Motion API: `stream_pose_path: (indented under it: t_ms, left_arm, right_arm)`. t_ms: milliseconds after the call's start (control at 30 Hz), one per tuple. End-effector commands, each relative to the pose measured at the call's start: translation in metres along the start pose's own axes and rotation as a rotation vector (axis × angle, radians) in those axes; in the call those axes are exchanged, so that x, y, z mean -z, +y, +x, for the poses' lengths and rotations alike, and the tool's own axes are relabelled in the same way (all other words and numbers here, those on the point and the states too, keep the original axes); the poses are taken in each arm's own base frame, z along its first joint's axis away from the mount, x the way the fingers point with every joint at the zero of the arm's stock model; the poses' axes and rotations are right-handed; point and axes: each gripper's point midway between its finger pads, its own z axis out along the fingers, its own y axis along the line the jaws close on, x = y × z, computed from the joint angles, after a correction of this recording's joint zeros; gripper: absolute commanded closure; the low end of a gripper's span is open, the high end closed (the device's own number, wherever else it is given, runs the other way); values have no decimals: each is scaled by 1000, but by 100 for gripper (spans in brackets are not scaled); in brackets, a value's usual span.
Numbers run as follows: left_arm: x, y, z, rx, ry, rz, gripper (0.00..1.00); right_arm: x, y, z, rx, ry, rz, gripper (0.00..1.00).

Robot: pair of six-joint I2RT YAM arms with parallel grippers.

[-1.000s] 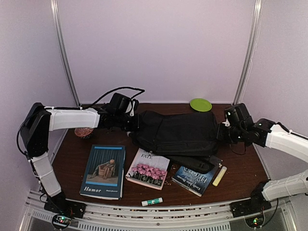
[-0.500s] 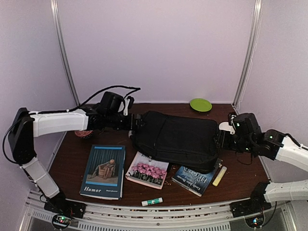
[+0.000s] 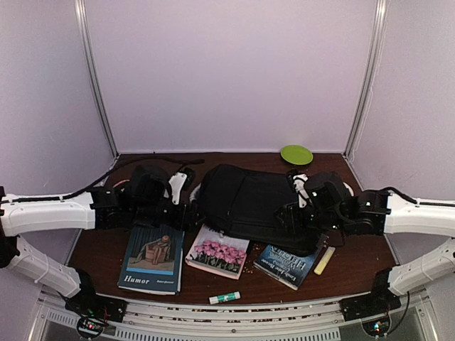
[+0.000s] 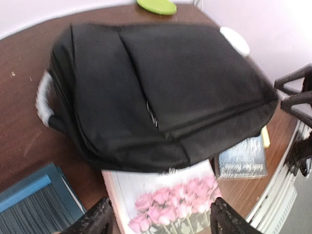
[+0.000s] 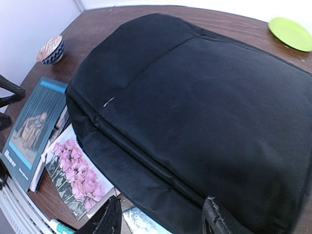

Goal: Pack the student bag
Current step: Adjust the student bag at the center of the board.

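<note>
The student bag [image 3: 252, 202] is a large black fabric backpack lying flat in the middle of the table, closed, with a pale grey handle [image 4: 44, 100] at its left end. Its near edge overlaps a book with pink roses [image 4: 165, 200] and a dark blue book [image 4: 242, 157]. My left gripper [image 3: 186, 213] hovers at the bag's near-left corner, open, with the roses book below its fingers [image 4: 97, 220]. My right gripper [image 3: 286, 217] hangs open over the bag's near-right edge [image 5: 195, 97], holding nothing.
A blue "Humor" book [image 3: 153, 252] lies front left, a glue stick [image 3: 225, 298] near the front edge, and a yellowish stick [image 3: 325, 259] front right. A green plate [image 3: 296, 154] sits at the back and a patterned bowl [image 5: 51, 48] at the left.
Both grippers have let go of the bag's ends and opened. Both arms have swung toward the near side, the right one also inward. The bag has settled flat.
</note>
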Motion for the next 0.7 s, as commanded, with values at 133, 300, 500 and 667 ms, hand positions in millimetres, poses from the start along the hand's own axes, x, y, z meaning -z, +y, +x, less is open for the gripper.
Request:
stream_pose_path:
  t_ms: [133,300,500,667]
  left_arm:
    - [-28,2,30,14,44,17,51]
    - [-37,3,44,26,40,43,53]
    - [-25,12,52,43,4,36,37]
    - [-21,17,53,44,-20,27,35]
  right_arm:
    - [-19,66,-21,151,-176,-144,46]
    - [-41,95,-2,359,-92,-153,45]
    - [-66,99,29,568,49,-63,42]
    - [-80,89,40,646,107,28,41]
